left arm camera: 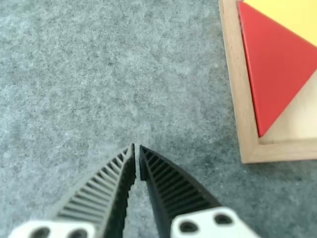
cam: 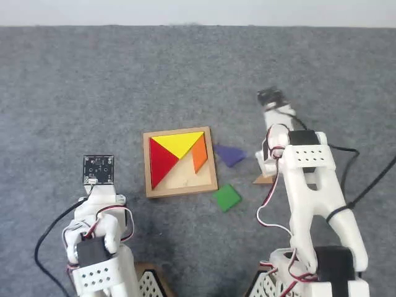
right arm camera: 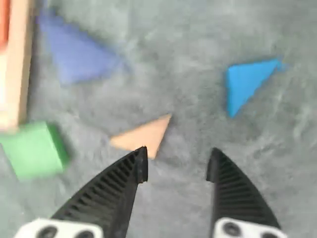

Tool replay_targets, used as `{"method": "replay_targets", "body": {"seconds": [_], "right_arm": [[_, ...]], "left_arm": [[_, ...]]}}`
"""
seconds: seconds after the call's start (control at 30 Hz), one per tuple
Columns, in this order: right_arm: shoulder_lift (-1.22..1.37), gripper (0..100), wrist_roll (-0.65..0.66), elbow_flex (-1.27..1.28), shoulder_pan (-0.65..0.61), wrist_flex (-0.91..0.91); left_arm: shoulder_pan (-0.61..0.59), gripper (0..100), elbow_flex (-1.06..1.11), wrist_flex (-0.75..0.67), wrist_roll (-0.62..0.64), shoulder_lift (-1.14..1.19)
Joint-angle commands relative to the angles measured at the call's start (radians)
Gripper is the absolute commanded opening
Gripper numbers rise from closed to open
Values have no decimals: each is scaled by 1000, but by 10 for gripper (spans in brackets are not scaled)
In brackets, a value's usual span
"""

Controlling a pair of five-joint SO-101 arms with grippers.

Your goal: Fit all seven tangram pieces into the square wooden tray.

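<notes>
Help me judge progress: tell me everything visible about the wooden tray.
The tray is a square of pale wood with a raised rim, lying flat and slightly turned on the grey mat. A yellow triangle, a red triangle and an orange piece sit inside; the rest of its floor is bare.

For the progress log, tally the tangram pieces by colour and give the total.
yellow piece: 1
red piece: 1
orange piece: 1
purple piece: 1
green piece: 1
tan piece: 1
blue piece: 1
Total: 7
</notes>
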Motion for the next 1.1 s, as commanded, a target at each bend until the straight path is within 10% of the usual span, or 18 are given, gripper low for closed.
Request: {"method": "replay_targets", "body": {"seconds": [0.0,0.37,0.63,1.07], "right_arm": [[-15,235,365,-41,-13,39],[-1,234,1585,-9,-88,211],[38,234,1815,23,-15,127],[249,231,1820,18,-2,-79]], "left_arm": [[-3,15,-8,5,-9,-18],[-3,15,-8,5,-9,-18],[-3,15,-8,5,-9,-18],[-3,15,-8,5,-9,-18]]}}
